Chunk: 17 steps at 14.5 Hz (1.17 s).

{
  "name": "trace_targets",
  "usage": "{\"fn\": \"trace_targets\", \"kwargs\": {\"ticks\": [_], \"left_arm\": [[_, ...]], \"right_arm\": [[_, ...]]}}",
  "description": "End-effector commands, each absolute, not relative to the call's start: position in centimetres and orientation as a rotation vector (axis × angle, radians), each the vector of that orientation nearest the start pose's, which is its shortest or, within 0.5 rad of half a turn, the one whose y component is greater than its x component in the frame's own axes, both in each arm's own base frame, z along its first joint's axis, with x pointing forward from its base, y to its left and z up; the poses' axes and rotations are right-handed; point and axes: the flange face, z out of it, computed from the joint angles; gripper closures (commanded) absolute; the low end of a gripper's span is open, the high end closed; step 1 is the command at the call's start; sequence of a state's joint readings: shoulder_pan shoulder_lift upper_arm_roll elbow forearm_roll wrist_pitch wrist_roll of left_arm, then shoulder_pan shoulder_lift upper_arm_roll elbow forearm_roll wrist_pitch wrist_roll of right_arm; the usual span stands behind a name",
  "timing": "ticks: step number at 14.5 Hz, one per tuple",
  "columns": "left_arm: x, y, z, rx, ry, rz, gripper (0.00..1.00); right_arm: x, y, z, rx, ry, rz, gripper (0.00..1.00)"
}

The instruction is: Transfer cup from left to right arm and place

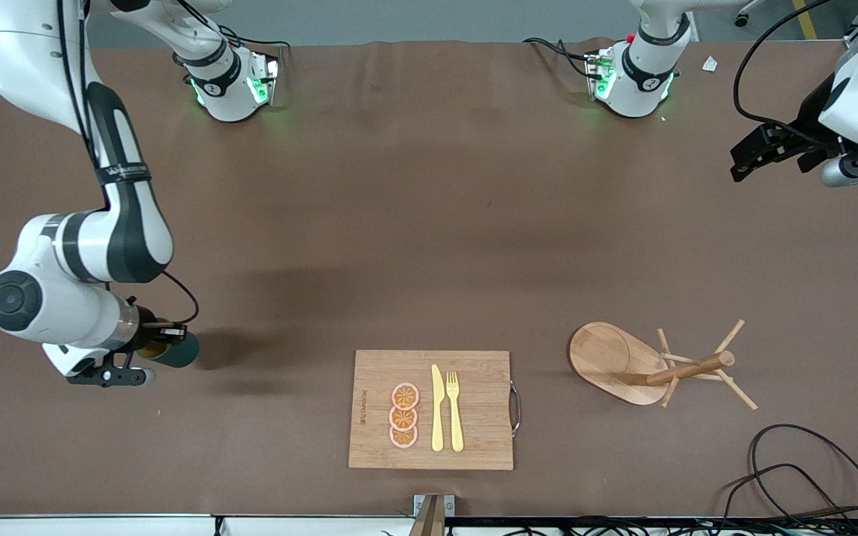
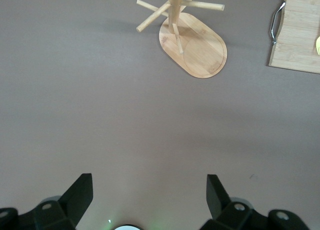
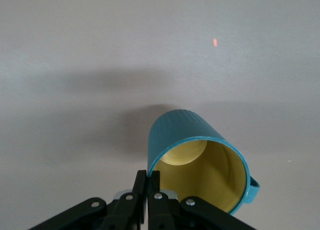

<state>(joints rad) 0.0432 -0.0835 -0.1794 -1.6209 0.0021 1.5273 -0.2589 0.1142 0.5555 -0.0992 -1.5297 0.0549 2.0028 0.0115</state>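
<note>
The right claw (image 1: 147,350) hung low over the worktop (image 1: 429,223) near the edge at the right arm's end, close to the corner nearest the front camera. Its fingers (image 3: 146,186) were pinched together on the rim of the cup (image 1: 176,348), one finger inside the wall and one outside. The cup was teal with a ribbed outer wall and a golden-tan inside, and it hung about upright in the claw's grip, its open mouth turned toward the wrist. In the right wrist view its handle (image 3: 252,187) showed at one side of the rim. The cup hung clear above the worktop; its shadow lay close beside it.

The left claw (image 1: 771,152) waited up in the air over the edge at the left arm's end, near the corner by the robots' bases. Its fingers (image 2: 80,192) stood wide apart with nothing between them.

A wooden cutting board (image 1: 431,409) lay by the middle of the edge nearest the front camera. On it were three orange slices (image 1: 404,415) in a row, a yellow knife (image 1: 437,408) and a yellow fork (image 1: 455,409) side by side. Between the board and the left arm's end of the worktop stood a wooden peg stand (image 1: 649,365) on an oval base.
</note>
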Motion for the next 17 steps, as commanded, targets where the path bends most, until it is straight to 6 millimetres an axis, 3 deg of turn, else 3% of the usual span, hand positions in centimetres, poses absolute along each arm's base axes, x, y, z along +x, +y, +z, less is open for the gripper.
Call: {"fn": "trace_targets", "kwargs": {"ticks": [1,4,7,8,9,10,11,12,17], "left_arm": [[51.4,-8.2,65.2,-3.124,-0.183,0.011,0.00],[51.4,-8.4,65.4,-3.125,-0.178,0.009,0.00],[51.5,-8.2,65.3,-3.126,-0.180,0.009,0.00],[51.5,-8.3,65.3,-3.125,-0.178,0.009,0.00],[51.5,-8.3,65.4,-3.125,-0.180,0.006,0.00],[51.5,-8.2,65.4,-3.125,-0.180,0.006,0.00],[51.5,-8.2,65.4,-3.124,-0.178,0.006,0.00],[51.5,-8.2,65.4,-3.124,-0.176,0.006,0.00],[51.5,-8.3,65.4,-3.124,-0.171,0.006,0.00]], "right_arm": [[68.5,0.2,30.5,-3.136,-0.045,0.187,1.00],[68.4,-0.9,28.0,-3.126,-0.103,0.237,0.99],[68.4,-1.0,27.7,-3.125,-0.101,0.244,0.93],[68.4,-1.0,27.6,-3.126,-0.096,0.247,0.85],[68.4,-1.0,27.5,-3.126,-0.089,0.256,0.67],[68.5,-0.7,27.8,-3.127,-0.092,0.252,0.33],[68.7,-0.7,28.6,-3.125,-0.082,0.230,0.00],[68.8,-1.3,29.4,-3.120,-0.066,0.212,0.00],[68.2,-3.1,40.5,-3.131,-0.050,-0.010,0.00]]}}
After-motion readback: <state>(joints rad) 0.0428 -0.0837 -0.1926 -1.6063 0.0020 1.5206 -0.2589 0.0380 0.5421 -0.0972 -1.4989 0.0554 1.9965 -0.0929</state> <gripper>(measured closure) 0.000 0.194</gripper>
